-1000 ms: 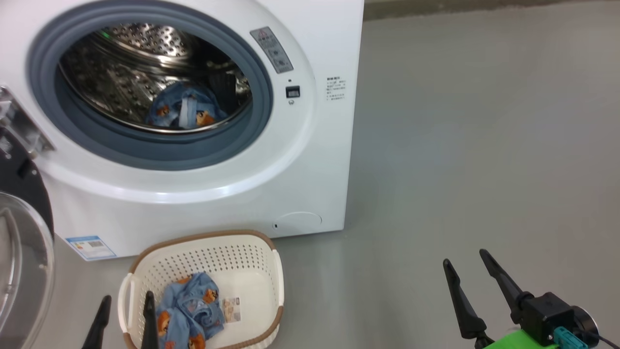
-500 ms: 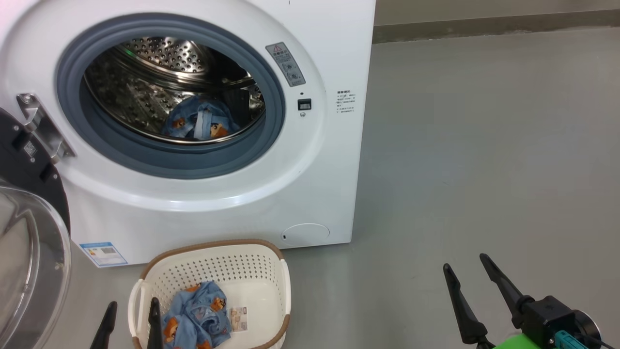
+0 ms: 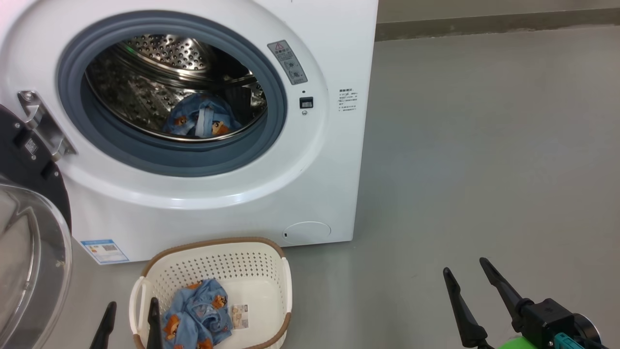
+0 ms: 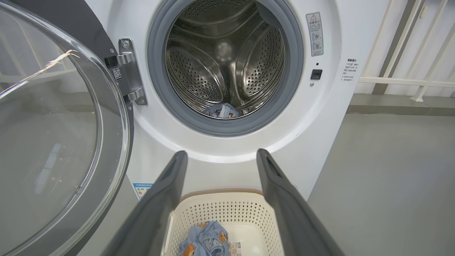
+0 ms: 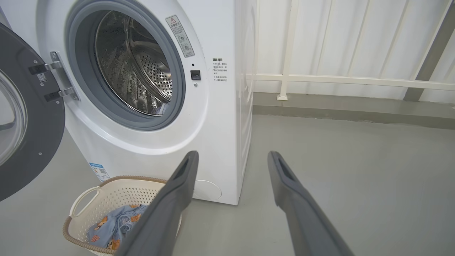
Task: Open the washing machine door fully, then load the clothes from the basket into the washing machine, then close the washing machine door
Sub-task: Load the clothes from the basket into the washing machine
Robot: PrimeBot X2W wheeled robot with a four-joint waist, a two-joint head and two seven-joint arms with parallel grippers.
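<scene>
The washing machine door (image 3: 30,261) hangs wide open at 9 o'clock. Some clothes (image 3: 196,317) lie in the basket (image 3: 213,241) at 6 o'clock. More sit inside the washing machine (image 3: 315,184) at 11. The left gripper (image 4: 222,153) at 7 o'clock and the right gripper (image 3: 464,265) at 5 are both spread wide and hold nothing.

The right gripper (image 3: 464,265) has two long, matte black fingers (image 3: 462,305) that taper to narrow points, set in a boxy black housing (image 3: 545,315) at their base. Behind the housing sit a teal plug (image 3: 564,341), a bright green shell (image 3: 513,345) and a dark round disc (image 3: 588,329). The left gripper (image 3: 133,303) has dark grey fingers (image 4: 160,199), each with a shallow slot on its inner face near the tip.
</scene>
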